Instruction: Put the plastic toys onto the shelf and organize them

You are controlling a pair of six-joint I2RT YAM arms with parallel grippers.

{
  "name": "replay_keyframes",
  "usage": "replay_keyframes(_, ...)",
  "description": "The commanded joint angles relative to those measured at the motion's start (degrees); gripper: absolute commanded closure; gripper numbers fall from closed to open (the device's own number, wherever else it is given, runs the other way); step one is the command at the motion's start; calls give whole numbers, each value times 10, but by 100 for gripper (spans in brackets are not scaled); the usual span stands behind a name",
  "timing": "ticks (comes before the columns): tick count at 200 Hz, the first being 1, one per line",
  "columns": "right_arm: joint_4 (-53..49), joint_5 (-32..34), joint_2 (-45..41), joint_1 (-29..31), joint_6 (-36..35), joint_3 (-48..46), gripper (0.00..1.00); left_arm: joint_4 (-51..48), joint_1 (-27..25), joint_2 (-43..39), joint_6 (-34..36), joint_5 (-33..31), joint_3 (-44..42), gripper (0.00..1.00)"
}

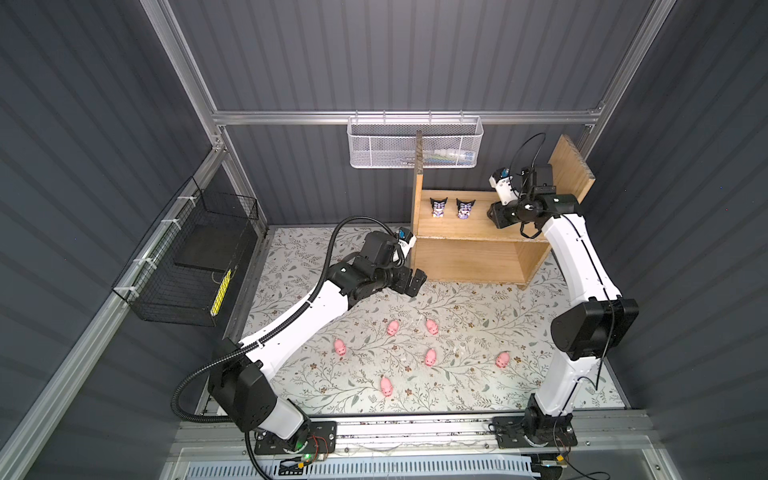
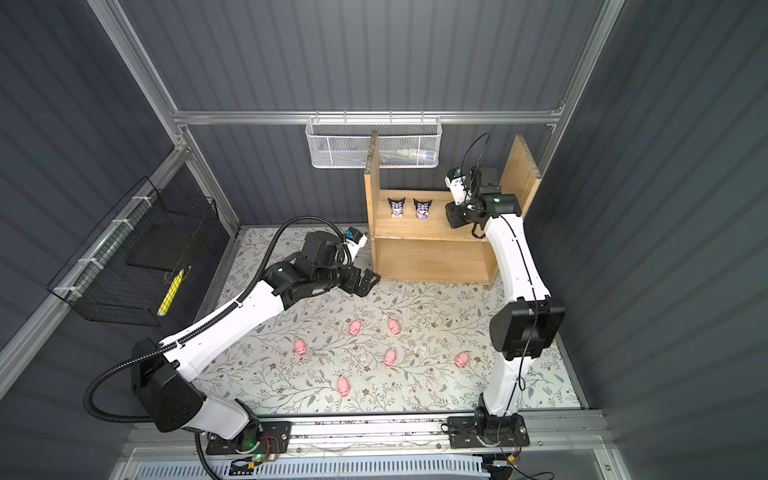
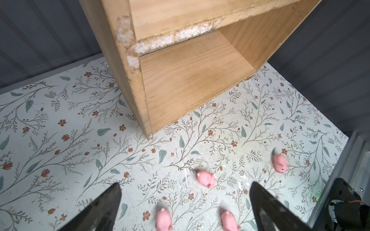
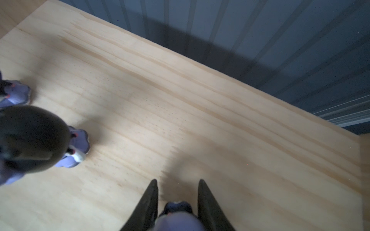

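— Where's the third hooded figurine (image 4: 177, 218)?
— Pinched in the right gripper (image 4: 177, 181), low over the shelf (image 1: 473, 226) top level, right of the two standing figurines (image 1: 438, 208).
— And the left gripper (image 3: 185, 184)?
— Spread wide, empty; the pigs (image 1: 431, 357) on the mat (image 1: 299, 249) lie nearer it.

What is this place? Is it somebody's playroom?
Probably a robot test booth, not a playroom: two robot arms bolted to a metal rail, grey panel walls in an aluminium frame, toy pigs on a flowery mat.
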Motion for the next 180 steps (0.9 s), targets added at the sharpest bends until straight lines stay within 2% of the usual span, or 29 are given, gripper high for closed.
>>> replay_keyframes(1, -12, -9, 5, -2, -3, 18, 74, 7, 0, 5, 14, 8, 13, 0)
replay_keyframes(120, -15, 1, 18, -1, 7, 20, 62, 11, 0, -4, 16, 0, 5, 0)
replay_keyframes(180, -21, 13, 15, -2, 12, 16, 50, 9, 0, -3, 18, 1, 5, 0)
